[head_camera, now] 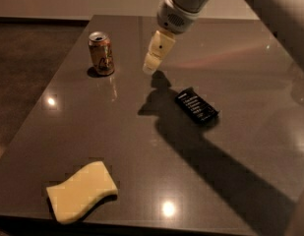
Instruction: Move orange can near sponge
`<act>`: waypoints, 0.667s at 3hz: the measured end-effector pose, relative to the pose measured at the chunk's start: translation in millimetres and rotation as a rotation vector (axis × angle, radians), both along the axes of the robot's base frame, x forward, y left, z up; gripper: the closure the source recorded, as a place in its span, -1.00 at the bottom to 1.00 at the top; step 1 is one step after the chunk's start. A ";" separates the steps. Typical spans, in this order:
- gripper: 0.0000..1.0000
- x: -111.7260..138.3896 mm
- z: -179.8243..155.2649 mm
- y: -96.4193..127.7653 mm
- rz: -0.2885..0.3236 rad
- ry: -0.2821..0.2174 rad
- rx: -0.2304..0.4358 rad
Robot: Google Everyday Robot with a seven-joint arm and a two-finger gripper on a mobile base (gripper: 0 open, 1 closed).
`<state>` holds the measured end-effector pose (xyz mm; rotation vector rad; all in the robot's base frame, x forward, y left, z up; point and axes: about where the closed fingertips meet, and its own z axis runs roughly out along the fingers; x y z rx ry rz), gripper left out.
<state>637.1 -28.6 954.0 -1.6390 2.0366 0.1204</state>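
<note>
The orange can stands upright on the far left of the dark table, silver top and pull tab showing. The pale-yellow sponge lies flat near the table's front left corner, far from the can. My gripper hangs from the arm at top centre, pale fingers pointing down, well above the table surface. It is to the right of the can, about a can's height away, and holds nothing that I can see.
A flat black snack wrapper lies right of centre, to the right of and nearer than the gripper. The arm's shadow falls across the table toward the front right. The table's left edge runs close to the can and the sponge.
</note>
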 end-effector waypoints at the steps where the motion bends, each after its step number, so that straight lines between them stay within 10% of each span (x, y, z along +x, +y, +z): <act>1: -1.00 27.6 -6.7 30.5 -0.010 0.003 0.032; 2: -1.00 56.2 -10.8 67.6 -0.009 0.015 0.087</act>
